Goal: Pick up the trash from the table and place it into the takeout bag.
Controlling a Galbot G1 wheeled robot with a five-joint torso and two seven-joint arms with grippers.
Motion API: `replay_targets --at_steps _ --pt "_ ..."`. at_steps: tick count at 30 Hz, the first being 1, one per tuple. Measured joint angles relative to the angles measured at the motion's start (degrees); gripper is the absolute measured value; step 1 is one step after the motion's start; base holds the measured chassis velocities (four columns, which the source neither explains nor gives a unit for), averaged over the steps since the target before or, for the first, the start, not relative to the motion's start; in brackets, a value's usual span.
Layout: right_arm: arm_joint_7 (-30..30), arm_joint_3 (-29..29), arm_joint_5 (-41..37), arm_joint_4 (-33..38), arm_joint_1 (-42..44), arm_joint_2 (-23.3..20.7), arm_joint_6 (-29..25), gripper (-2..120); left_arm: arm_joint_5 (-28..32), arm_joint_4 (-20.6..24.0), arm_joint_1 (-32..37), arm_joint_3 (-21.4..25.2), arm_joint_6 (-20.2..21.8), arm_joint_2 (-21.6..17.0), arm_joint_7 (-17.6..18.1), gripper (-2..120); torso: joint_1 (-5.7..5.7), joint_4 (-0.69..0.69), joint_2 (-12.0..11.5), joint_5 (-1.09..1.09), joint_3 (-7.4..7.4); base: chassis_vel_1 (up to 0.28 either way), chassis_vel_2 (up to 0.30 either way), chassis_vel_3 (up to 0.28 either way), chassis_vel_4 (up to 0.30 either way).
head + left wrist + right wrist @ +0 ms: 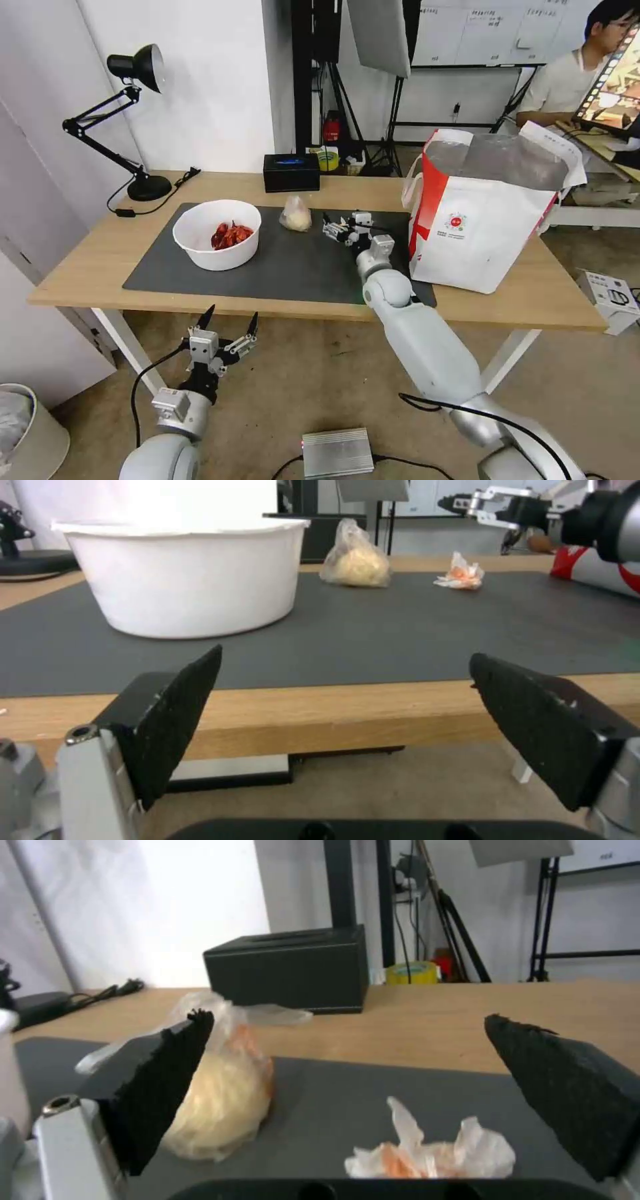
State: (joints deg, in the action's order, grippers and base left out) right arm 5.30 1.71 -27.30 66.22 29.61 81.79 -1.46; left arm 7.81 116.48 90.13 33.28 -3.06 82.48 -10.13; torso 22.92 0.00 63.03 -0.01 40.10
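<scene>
The trash lies on the dark mat of the table [80, 267]. A white bowl [217, 235] holds red shells, and a small clear knotted bag [296, 215] lies behind the mat's middle. A crumpled white tissue [433, 1155] with orange stains lies just below my right gripper [340, 223], which hovers open over the mat beside the knotted bag [220, 1100]. The takeout bag [480, 227] stands open at the right end, white with a red side and foil lining. My left gripper [232, 312] is held open in front of the table's front edge, level with the bowl [187, 575].
A black box [291, 172] sits at the table's back edge, with a black desk lamp [133, 120] and its cable at the back left. A grey metal box [337, 452] lies on the floor. A person sits at another desk behind the bag.
</scene>
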Motion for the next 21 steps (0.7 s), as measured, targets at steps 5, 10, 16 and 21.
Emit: replay_targets --at_steps 5,10,16,21 --pt "1.76 -0.30 0.17 -1.82 -2.14 0.98 2.50 100 0.05 -0.54 -0.20 0.05 -0.14 0.04 -0.08 100 0.00 0.00 0.00 0.00 0.00 0.000 0.000 0.000 0.000" --pt "5.01 -1.00 -0.28 -2.51 -4.08 1.64 8.22 100 0.10 -0.93 -0.49 0.14 -0.19 0.08 -0.22 100 0.00 0.01 0.00 0.00 0.00 0.000 0.000 0.000 0.000" --pt "8.85 -1.55 -1.66 -3.45 -5.79 1.99 14.55 100 0.11 -1.37 -0.81 0.13 -0.22 0.26 -0.43 100 0.00 0.00 0.00 0.00 0.00 0.000 0.000 0.000 0.000" --pt "10.00 -1.70 -1.92 -4.58 -6.49 2.07 16.00 100 0.04 -1.78 -0.93 -0.09 -0.22 0.58 -0.52 100 0.00 0.00 0.00 0.00 0.00 0.000 0.000 0.000 0.000"
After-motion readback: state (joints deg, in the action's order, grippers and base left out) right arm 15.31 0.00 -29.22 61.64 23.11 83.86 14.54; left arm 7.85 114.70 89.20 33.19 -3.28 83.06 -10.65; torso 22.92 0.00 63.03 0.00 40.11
